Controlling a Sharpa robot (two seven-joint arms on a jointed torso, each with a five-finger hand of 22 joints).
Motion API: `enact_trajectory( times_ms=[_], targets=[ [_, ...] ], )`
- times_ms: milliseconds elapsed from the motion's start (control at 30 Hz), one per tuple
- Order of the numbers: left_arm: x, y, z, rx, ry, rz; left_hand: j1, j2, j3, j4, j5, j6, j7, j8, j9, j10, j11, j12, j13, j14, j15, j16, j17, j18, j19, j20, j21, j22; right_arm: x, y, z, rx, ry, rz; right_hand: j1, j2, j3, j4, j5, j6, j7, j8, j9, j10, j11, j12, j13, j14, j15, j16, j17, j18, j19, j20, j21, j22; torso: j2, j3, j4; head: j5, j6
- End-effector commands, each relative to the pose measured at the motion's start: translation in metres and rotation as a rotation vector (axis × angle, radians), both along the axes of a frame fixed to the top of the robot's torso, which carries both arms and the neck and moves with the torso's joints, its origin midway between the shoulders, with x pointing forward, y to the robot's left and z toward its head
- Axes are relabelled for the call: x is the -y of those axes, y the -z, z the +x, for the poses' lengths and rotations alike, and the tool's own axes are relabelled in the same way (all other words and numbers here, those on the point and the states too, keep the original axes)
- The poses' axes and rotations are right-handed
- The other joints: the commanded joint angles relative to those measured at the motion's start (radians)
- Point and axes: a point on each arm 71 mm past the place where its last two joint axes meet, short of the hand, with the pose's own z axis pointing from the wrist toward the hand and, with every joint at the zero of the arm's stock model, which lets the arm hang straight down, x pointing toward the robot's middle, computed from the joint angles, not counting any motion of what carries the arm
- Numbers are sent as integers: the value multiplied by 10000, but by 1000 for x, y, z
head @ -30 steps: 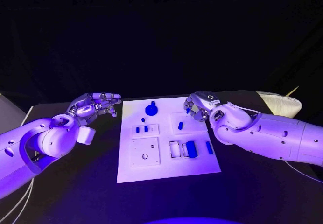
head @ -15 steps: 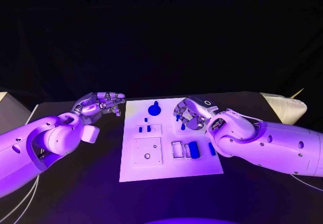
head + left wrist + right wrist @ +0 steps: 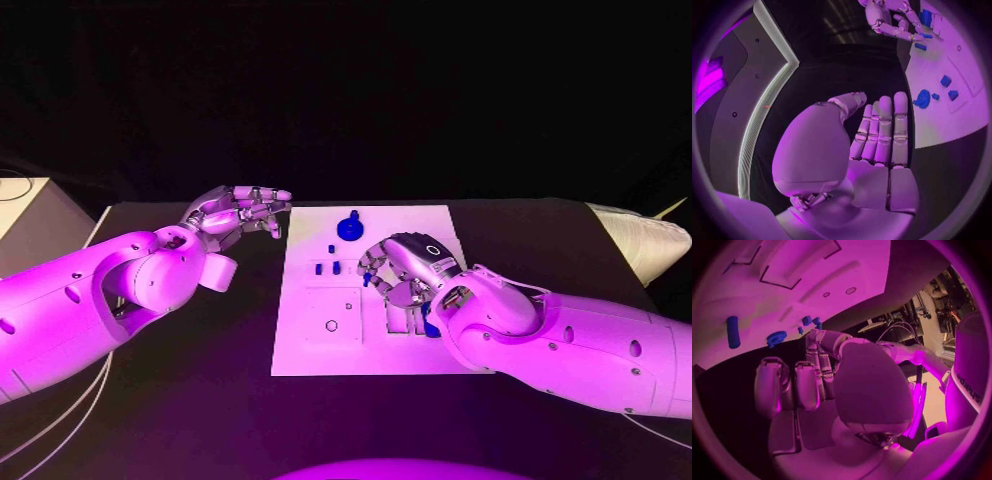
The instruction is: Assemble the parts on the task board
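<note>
Blue parts (image 3: 349, 227) lie on the white task board (image 3: 325, 355) mid-table. Our right hand (image 3: 400, 270) hovers over the board's middle, fingers curled; it pinches a blue part. Our left hand (image 3: 238, 212) waits spread, empty. We judge them small, stiff, light: pinch their sides.

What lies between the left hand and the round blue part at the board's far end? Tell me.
Head view: bare black table, then a bare strip of white task board, lies between the left hand and the round blue part.
</note>
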Motion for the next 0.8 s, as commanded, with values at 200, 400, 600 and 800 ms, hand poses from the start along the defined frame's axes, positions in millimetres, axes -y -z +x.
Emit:
enact_trajectory(
  times_ms=[200,400,600,800],
  targets=[
    [1,-1,0,57,-9,-125,101,20,-43,-49,57,-120,11,-57,-17,-82,40,-44,-17,54,27,-47,-15,152,72,-6,-74,-21,-11,12,-6,800,-243,-116,-80,-16,24,-46,73,68,11,20,9,186,-129,25,7,468,-91,52,1,-22,517,-68,61,1000,11,8,5,297,-148],
    [1,-1,0,57,-17,-121,101,20,-43,-49,57,-120,11,-57,-17,-82,40,-44,-17,54,27,-47,-15,152,72,-6,-74,-21,-18,20,-10,1144,-328,-159,-82,-20,28,-53,78,71,11,19,9,189,-129,21,7,471,-91,63,17,-25,520,-69,73,1009,15,18,-5,366,-216],
    [1,-1,0,52,-22,-118,101,20,-43,-49,57,-120,11,-57,-17,-82,40,-44,-17,54,27,-47,-15,152,72,-6,-74,-21,-22,25,-12,1312,-404,-239,-87,-26,32,-62,83,76,11,19,10,195,-130,18,7,472,-91,67,22,-30,526,-70,95,1025,18,30,-13,415,-286],
    [1,-1,-1,45,-4,-123,101,20,-43,-49,57,-120,11,-57,-17,-82,40,-44,-17,54,27,-47,-15,152,72,-6,-74,-21,-25,31,-13,1417,-470,-390,-87,-26,32,-62,83,76,11,19,10,195,-130,18,7,472,-91,67,22,-30,526,-70,95,1025,17,24,-20,425,-325]
  ],
)
